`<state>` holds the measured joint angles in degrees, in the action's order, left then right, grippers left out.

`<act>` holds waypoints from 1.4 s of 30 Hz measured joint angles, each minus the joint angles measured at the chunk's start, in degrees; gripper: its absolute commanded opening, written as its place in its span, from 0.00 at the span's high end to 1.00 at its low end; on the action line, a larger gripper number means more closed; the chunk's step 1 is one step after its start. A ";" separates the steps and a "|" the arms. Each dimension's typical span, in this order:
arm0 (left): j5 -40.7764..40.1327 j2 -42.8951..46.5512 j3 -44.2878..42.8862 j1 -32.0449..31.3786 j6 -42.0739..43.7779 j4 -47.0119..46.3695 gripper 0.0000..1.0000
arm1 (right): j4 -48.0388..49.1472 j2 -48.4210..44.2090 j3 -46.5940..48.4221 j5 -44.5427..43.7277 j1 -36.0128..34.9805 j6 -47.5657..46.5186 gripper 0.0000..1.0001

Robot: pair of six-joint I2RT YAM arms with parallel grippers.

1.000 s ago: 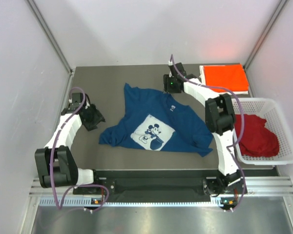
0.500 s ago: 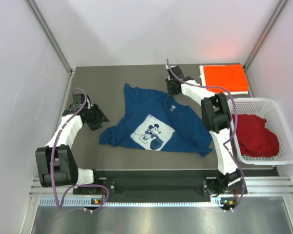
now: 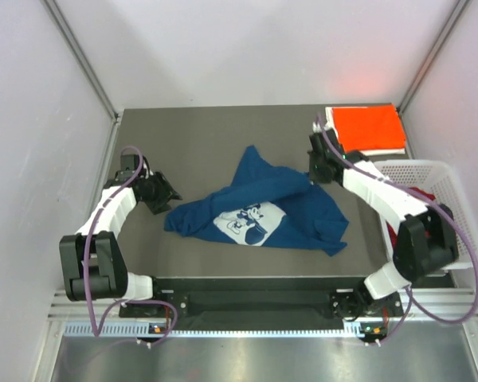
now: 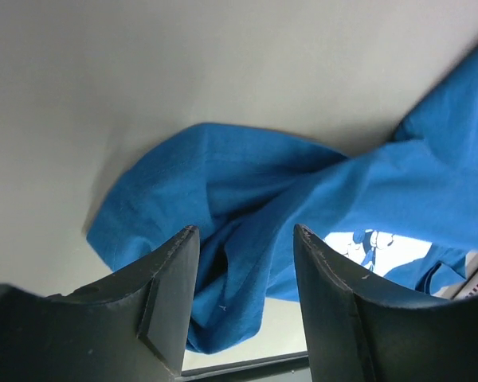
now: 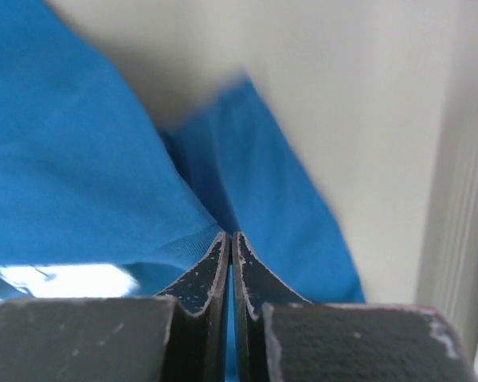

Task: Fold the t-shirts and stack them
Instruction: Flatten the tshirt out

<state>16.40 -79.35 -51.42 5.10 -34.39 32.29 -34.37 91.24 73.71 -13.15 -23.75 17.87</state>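
The navy blue t-shirt (image 3: 259, 203) with its white chest print lies bunched mid-table, its far part drawn up into a ridge. My right gripper (image 3: 314, 170) is shut on the shirt's right far edge. In the right wrist view a thin fold of blue cloth (image 5: 80, 159) sits pinched between the jaws (image 5: 232, 239). My left gripper (image 3: 166, 191) stands open just left of the shirt's left sleeve (image 4: 183, 183), with blue cloth showing between its fingers (image 4: 245, 232), untouched. A folded orange-red t-shirt (image 3: 368, 127) lies at the back right. A bit of the dark red t-shirt (image 3: 424, 194) shows in the basket.
The white lattice basket (image 3: 452, 185) stands at the right edge, partly behind my right arm. Metal frame posts rise at the back corners, and white walls close in the left and right sides. The table's front rail runs along the bottom.
My right gripper has shut on the blue t-shirt's far edge and swung right and nearer, dragging the flat shirt into a bunched ridge. The left gripper has barely moved.
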 measured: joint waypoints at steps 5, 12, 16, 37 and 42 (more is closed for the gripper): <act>1.03 1.05 0.00 0.00 0.57 0.11 0.44 | -3.34 -11.21 -19.47 -0.39 -1.09 4.52 1.00; 4.70 1.57 -0.09 -4.63 2.16 -0.79 0.43 | -9.75 -28.59 -31.19 5.49 -2.78 9.29 0.61; 4.57 -1.57 -2.08 -10.43 2.60 -0.92 0.43 | -9.33 -29.77 -26.14 6.73 -2.78 9.46 0.49; 7.96 -30.40 -24.87 -23.15 0.83 -7.06 0.44 | 4.72 36.92 30.95 18.69 -0.72 -7.08 0.62; 8.15 -36.35 -28.02 -26.56 -0.31 -9.29 0.45 | 5.03 39.80 31.61 18.45 -0.44 -8.76 0.75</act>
<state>24.56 -115.70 -79.44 -21.45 -34.70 23.00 -29.34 131.04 105.32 5.30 -24.18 9.10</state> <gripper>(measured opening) 0.554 0.303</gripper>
